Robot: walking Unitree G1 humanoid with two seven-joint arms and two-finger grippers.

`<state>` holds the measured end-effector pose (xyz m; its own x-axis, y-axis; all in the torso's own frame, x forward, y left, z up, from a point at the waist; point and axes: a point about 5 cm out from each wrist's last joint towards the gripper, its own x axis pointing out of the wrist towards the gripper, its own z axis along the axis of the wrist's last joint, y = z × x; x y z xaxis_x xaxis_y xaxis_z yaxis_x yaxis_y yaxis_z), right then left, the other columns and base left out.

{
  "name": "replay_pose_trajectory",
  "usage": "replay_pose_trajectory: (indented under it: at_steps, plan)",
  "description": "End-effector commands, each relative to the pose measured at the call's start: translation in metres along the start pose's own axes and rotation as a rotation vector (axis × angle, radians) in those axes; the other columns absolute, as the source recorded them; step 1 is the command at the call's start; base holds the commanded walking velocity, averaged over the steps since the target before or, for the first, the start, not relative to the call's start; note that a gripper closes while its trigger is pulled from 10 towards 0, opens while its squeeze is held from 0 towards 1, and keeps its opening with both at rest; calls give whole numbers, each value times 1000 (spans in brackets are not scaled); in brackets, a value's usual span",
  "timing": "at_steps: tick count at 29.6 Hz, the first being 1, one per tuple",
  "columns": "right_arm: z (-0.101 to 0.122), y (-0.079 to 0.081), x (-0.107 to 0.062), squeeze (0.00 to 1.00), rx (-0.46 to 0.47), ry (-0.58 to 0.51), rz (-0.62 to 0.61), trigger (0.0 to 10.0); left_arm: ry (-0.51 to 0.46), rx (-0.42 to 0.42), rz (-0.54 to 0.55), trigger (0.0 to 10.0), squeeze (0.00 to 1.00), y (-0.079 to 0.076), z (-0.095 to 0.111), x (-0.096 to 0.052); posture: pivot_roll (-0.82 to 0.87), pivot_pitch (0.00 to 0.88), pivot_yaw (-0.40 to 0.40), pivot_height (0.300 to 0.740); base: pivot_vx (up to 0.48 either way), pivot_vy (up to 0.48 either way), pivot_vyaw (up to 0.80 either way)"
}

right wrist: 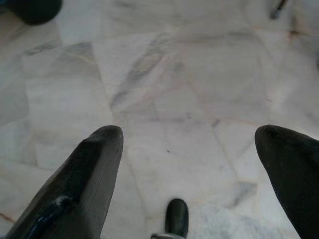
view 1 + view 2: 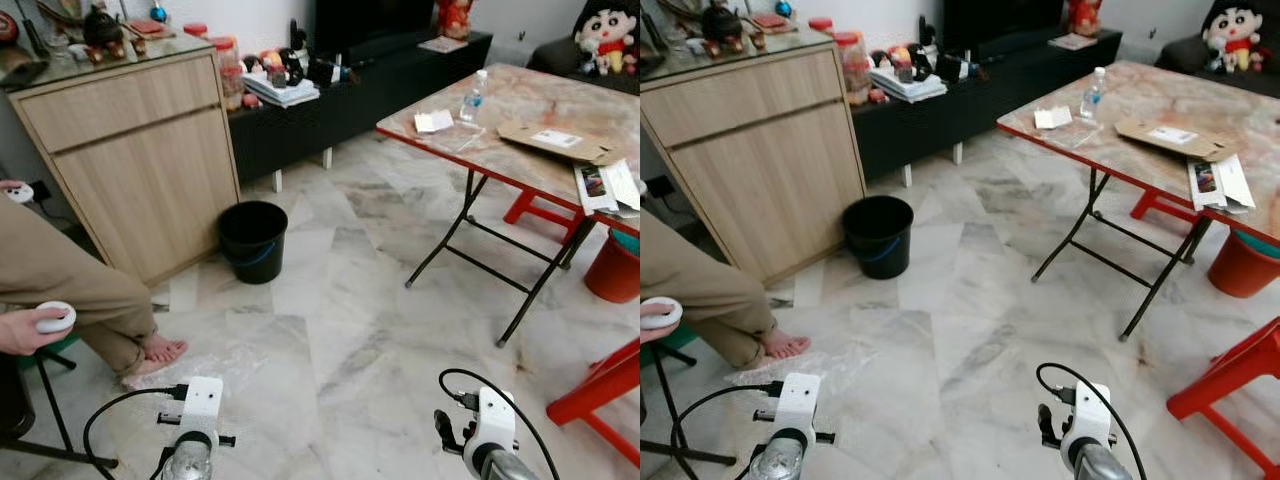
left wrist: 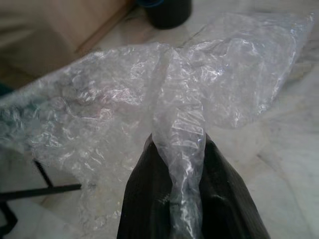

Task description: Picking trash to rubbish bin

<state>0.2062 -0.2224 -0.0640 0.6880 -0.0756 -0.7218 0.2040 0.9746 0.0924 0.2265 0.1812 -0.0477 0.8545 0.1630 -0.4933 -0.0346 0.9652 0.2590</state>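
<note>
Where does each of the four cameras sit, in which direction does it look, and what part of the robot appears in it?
Left eye view: on the head, looking forward and down at the marble floor, black bin and folding table; both wrists at the bottom edge.
Right eye view: same head, same scene.
Left wrist view: along the left gripper, shut on the bubble wrap, bin behind.
Right wrist view: along the open right gripper, down at bare floor.
Shared: both wrist views catch the bin that the head views show.

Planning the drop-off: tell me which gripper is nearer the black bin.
Left. The left gripper, shut on the plastic wrap, has the black bin just ahead. The right gripper hangs open farther off over bare floor.
</note>
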Motion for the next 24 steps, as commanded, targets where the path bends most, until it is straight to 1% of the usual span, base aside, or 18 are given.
replay_pose_trajectory:
  at_steps: [1,14,18,21,24]
  plan:
    - [2,-4,0,0,3,-6,-12,10000,-15,2,3,10000,0,-1,4,1,-4,13,-40,740,0,0,0]
    - [3,-4,0,0,5,-10,-9,10000,-24,-1,16,10000,0,0,6,2,-2,22,-48,740,318,0,0]
    - [5,-5,0,0,-29,-19,-16,10000,-31,-4,22,10000,0,1,8,3,0,27,-54,740,373,0,0]
    - [6,-6,0,0,-29,-23,-21,10000,-34,-4,24,10000,0,1,9,4,0,29,-54,740,393,0,588]
    - [6,-7,0,0,-5,-22,-33,10000,-36,-3,25,10000,0,1,10,4,0,31,-54,740,394,0,0]
